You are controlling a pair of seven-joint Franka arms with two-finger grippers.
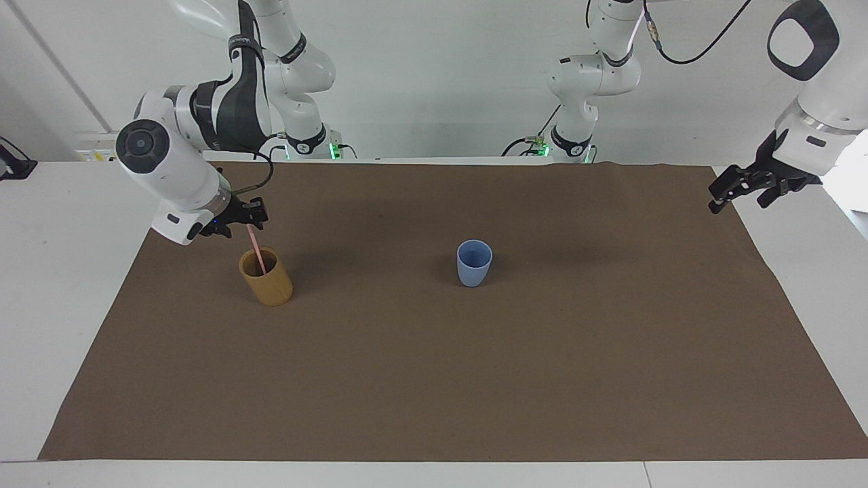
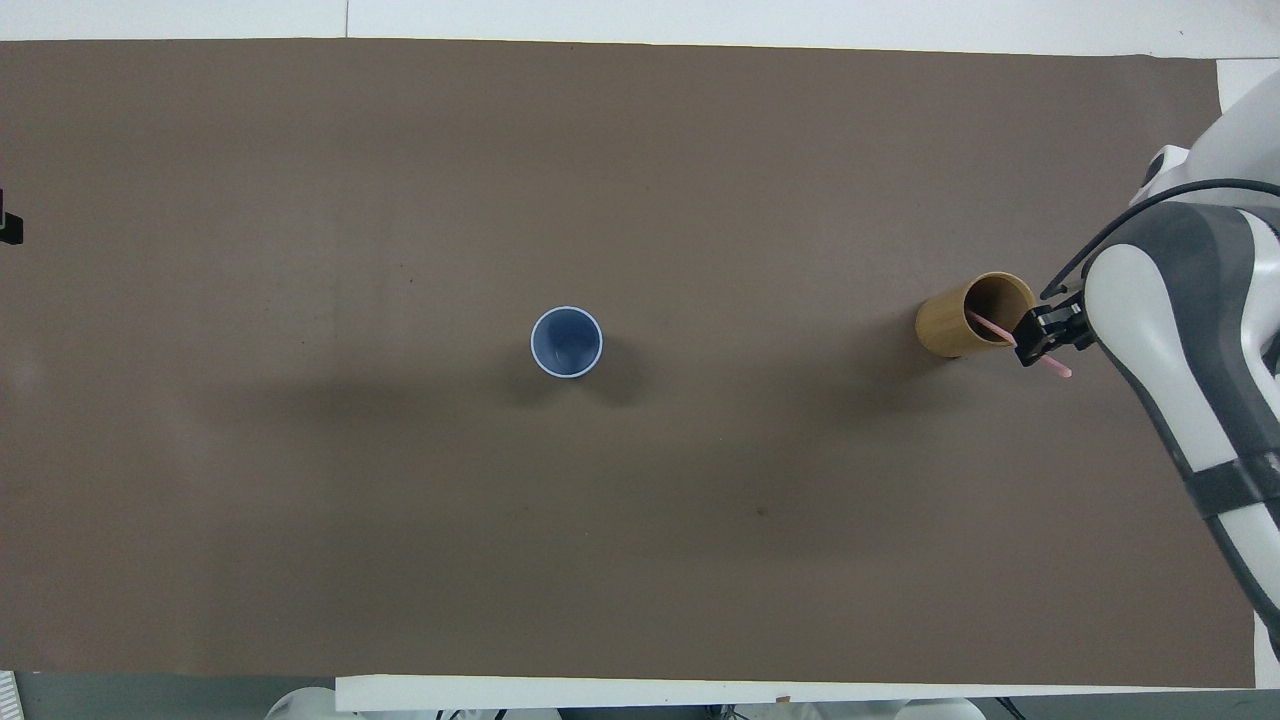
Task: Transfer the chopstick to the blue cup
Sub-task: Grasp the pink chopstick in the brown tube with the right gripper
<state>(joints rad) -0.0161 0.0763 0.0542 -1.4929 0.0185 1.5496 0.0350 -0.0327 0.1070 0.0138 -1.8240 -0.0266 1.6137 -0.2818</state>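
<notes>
The right claw sits at the upper part of the stick, just above the tan cup; whether it is already pinching the stick or merely spread around it, I cannot tell. The stick leans in that cup, its top poking out past the rim toward the claw. It looks light, stiff and thin, so likely to pivot or slip; a hold on the exposed upper part seems best. The blue cup stands well apart from this claw, mid-desk. The left claw waits over the desk's edge, fully open.
</notes>
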